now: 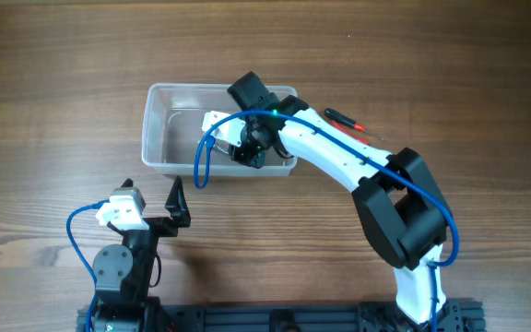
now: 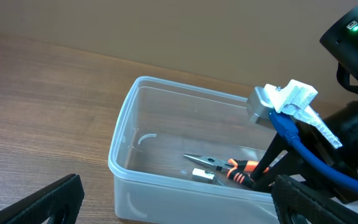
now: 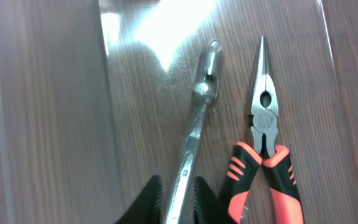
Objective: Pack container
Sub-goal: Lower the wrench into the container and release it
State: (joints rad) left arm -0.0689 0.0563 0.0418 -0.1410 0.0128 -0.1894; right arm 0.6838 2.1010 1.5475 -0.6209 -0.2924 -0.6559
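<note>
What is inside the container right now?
Orange-handled needle-nose pliers and a metal swivel-head wrench lie on its floor, the wrench's handle between the right end effector's fingers. From overhead the right arm covers much of the container, so anything else beneath is unseen.

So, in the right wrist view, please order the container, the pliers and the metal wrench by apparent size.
1. container, filling the frame.
2. pliers and metal wrench: similar length, both cut off at the bottom edge, so unranked.

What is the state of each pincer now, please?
Left pincer: open, holding nothing.
Right pincer: partly open around the silver metal wrench, inside the clear plastic rectangular container.
</note>
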